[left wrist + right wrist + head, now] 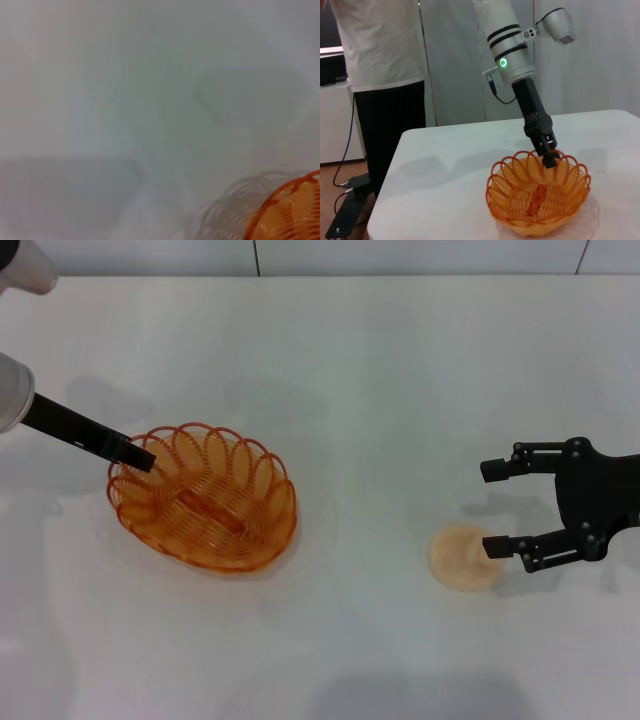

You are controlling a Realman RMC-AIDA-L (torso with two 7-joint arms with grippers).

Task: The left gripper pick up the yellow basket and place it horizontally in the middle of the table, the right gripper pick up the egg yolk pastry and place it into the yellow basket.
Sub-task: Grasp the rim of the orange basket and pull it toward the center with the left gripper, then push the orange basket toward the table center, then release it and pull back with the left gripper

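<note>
The yellow basket point(205, 498) sits on the white table point(380, 370) at the left, tilted diagonally. My left gripper point(138, 456) is at the basket's far left rim, its fingers closing on the rim wire; it also shows in the right wrist view point(549, 159) above the basket point(537, 200). A piece of the basket point(292, 212) shows in the left wrist view. The egg yolk pastry point(461, 558) lies on the table at the right. My right gripper point(488, 508) is open just right of the pastry, with its near fingertip at the pastry's edge.
In the right wrist view a person point(385, 75) stands beyond the table's far left corner, and the table edge point(395, 165) runs well to the left of the basket. The table's back edge meets a wall point(400, 255).
</note>
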